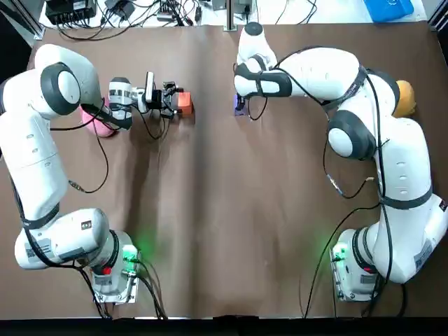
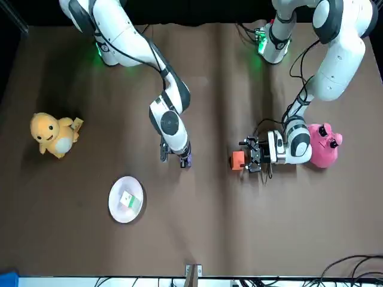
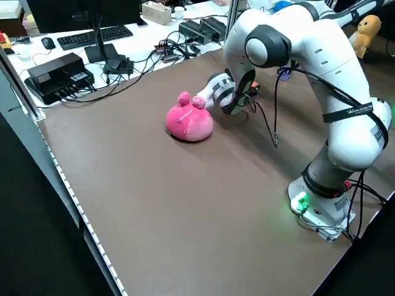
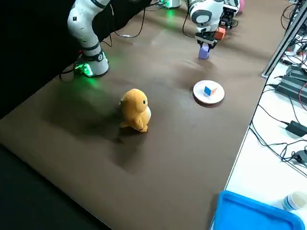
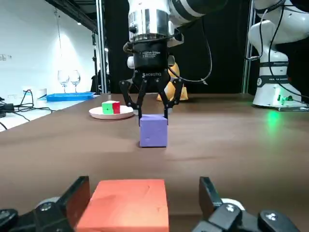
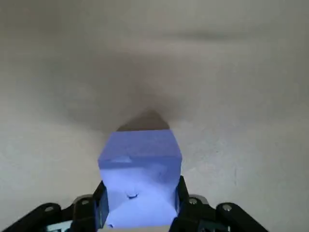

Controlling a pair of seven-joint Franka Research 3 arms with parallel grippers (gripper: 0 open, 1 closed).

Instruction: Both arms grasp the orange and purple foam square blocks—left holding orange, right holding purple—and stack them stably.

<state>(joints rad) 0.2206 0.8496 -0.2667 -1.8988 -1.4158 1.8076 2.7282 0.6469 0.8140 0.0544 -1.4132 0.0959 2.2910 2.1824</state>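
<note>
1. Our left gripper [image 2: 246, 159] lies low and level over the table [image 1: 210, 210]. Its fingers are spread wider than the orange block [image 2: 239, 159], which sits on the table between the tips. One finger looks close against it and the other stands off, so we hold nothing there yet.
2. Our right gripper [image 5: 153, 113] points straight down. Its fingers press on two opposite sides of the purple block [image 5: 153, 131], high on those sides. We judge that block gripped, though it appears to rest on the table.
3. From the left gripper, the orange block lies straight ahead. The purple block lies farther along that same line, toward our right side, well apart from the orange one.
4. Both blocks are cubes with no long axis, and each sits square to the fingers at it.
5. We judge that the left needs only to close. The stacking then turns on closing the gap along that one line. The right's hold from above seems suited to lowering purple onto orange.
</note>
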